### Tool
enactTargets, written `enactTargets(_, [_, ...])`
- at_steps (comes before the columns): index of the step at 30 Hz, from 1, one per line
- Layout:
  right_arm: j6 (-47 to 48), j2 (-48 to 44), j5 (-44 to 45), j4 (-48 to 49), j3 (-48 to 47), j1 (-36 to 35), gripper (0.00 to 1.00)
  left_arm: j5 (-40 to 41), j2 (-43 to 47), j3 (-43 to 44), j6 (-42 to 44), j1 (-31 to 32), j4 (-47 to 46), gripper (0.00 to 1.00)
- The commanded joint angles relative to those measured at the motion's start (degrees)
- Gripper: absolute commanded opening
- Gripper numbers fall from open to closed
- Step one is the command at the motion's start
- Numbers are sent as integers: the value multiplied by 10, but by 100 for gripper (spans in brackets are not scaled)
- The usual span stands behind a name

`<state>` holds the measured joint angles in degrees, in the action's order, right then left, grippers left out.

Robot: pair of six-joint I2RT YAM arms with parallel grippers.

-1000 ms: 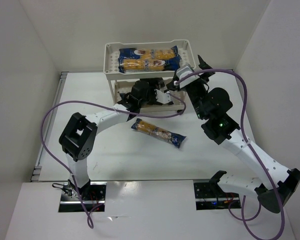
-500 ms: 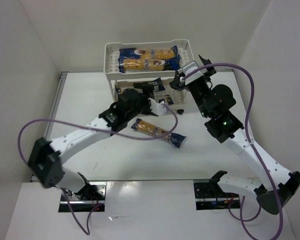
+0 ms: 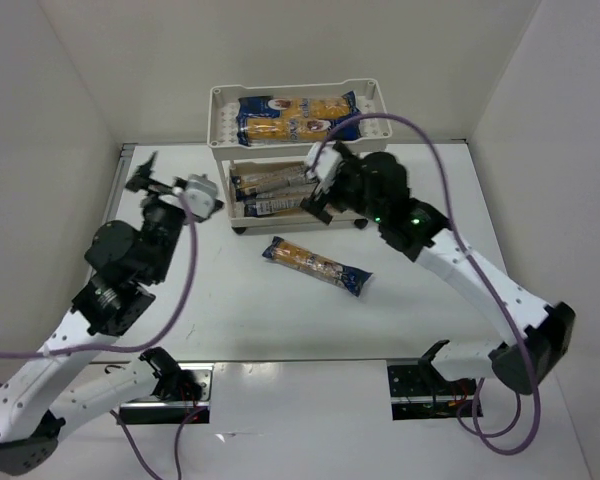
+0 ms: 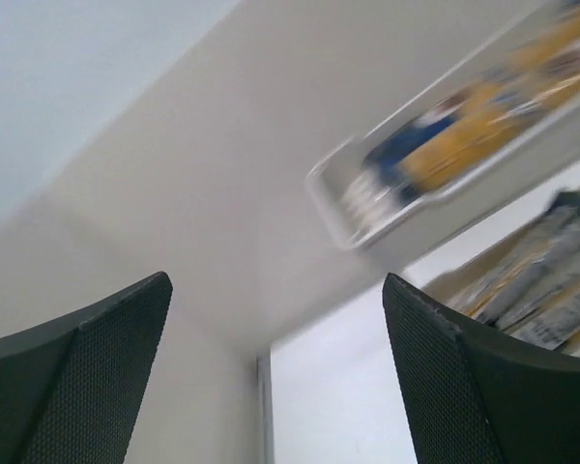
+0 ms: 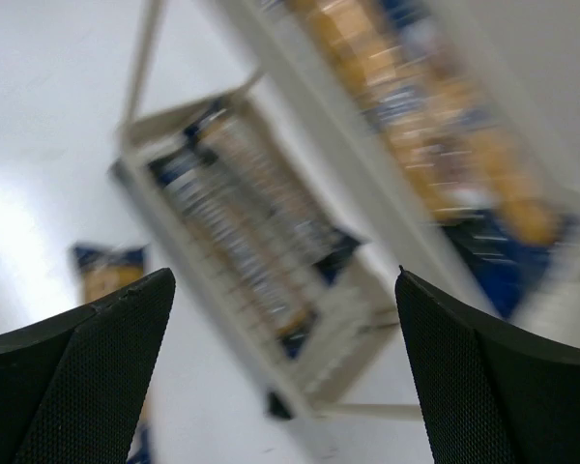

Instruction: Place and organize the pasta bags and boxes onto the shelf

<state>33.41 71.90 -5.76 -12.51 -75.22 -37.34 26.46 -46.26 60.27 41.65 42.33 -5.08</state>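
Long blue-ended plastic pasta packet [image 3: 317,266], six o'clock of the cream two-tier shelf [image 3: 218,125]: probably light, crinkly, brittle inside; grip mid-length. Left tool [image 4: 275,280] and right tool [image 5: 285,277] both gape empty.

Shelf [image 3: 221,125]: cream plastic, matt, smooth, perforated trays. Pasta packet [image 3: 316,264] in front of shelf: glossy plastic film, crinkly. Packets [image 3: 298,117] on shelf top tier: same shiny film. Table [image 3: 230,290] under shelf: white, smooth, slight sheen. Left gripper [image 4: 275,277] & right gripper [image 5: 283,273] pads [image 4: 72,387]: black, matt, fine rough txtr. Arm shells [image 3: 480,288]: glossy white plastic.
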Motion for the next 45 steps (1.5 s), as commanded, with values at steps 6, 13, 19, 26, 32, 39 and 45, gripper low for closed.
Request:
enactTargets(6, [-55,133,-35,-138,57,-64,98,165,9,-63,-312,-229,207,94])
enactTargets(13, [-66,254,11,-110,75,-64,99,47,28,-112,-419,-337,235,94])
enactTargets(19, [-63,336,11,-104,68,-43,99,-8,34,-126,-457,-372,248,97])
enactTargets(26, [-36,358,5,-117,92,-38,54,-47,28,-132,-478,-430,228,97])
enactTargets(32, [7,305,13,-122,120,-49,0,-66,17,-132,-478,-436,209,97])
enactTargets(39, [70,230,84,-103,26,-127,0,-78,0,-132,-472,-441,182,97])
enactTargets(45, [196,224,212,-18,-12,-147,0,-78,-5,-122,-467,-441,177,97])
